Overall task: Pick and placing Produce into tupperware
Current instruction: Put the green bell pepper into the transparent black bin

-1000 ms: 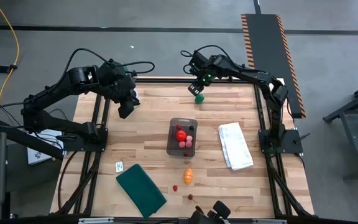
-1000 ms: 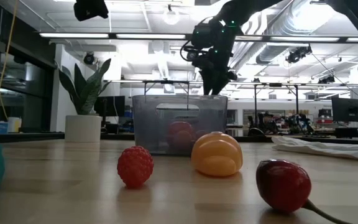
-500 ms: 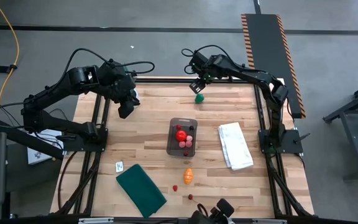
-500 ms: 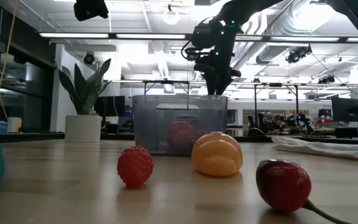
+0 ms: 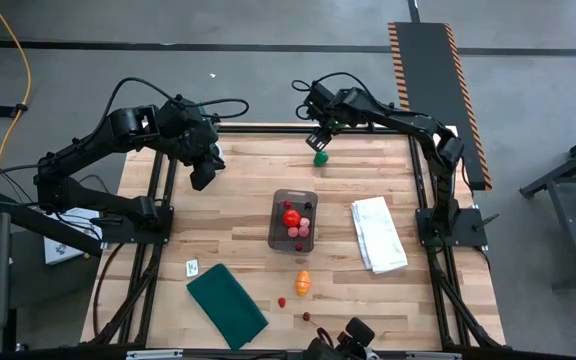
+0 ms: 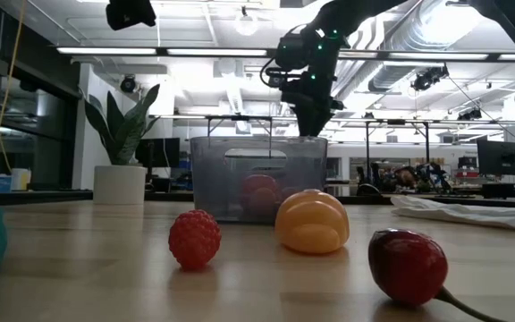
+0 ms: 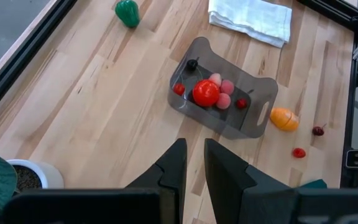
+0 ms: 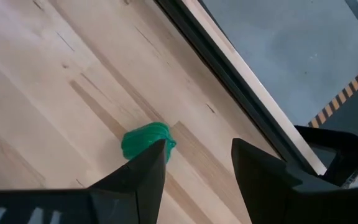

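Note:
The green round produce piece (image 5: 320, 157) (image 8: 143, 140) lies on the wood near the table's far edge. My right gripper (image 5: 319, 136) (image 8: 194, 163) hovers open just above and beyond it, one finger standing in front of part of it in the right wrist view. The clear grey tupperware (image 5: 293, 220) (image 7: 253, 121) sits mid-table with a red ball and small pink and red pieces inside. An orange piece (image 5: 303, 283), a red berry (image 5: 281, 301) and a dark cherry (image 5: 306, 316) lie near the table's near edge. My left gripper (image 5: 203, 176) (image 7: 194, 163) waits raised over the far left, shut.
A folded white cloth (image 5: 378, 233) lies right of the tupperware, and a dark green cloth (image 5: 226, 305) at the near left. A potted spiky plant (image 6: 123, 143) stands at the far left. The table's black frame rail (image 8: 229, 74) runs just beyond the green piece.
My right gripper has shifted slightly toward the far edge, staying over the green piece. The produce and the tupperware have stayed where they were.

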Available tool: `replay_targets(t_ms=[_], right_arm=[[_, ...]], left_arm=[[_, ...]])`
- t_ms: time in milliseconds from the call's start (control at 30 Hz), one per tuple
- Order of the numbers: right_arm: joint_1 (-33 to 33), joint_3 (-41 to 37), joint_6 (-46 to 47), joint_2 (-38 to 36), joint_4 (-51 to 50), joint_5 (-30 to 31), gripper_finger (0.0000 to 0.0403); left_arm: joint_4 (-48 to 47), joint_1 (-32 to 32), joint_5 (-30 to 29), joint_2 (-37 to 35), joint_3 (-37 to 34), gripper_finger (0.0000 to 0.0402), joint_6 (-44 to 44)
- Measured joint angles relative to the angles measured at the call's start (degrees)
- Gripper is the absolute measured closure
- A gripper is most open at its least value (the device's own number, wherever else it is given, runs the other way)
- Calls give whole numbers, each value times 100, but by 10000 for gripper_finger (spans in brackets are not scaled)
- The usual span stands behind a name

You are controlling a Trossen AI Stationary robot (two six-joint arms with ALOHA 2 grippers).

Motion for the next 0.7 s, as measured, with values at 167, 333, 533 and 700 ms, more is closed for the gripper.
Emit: replay_targets(t_ms=[167, 333, 533, 700], right_arm=[[-21, 0, 113, 0, 81, -307, 229], [-112, 0, 495, 0, 118, -849, 229], [-259, 0, 658, 0, 117, -1374, 229], [-265, 0, 437, 21, 144, -1576, 217]], left_arm=[[0, 0, 0, 1, 0, 356, -4], [3, 0, 0, 1, 0, 356, -78], [11, 0, 0, 0, 0, 356, -126], [13, 0, 0, -1, 0, 356, -236]])
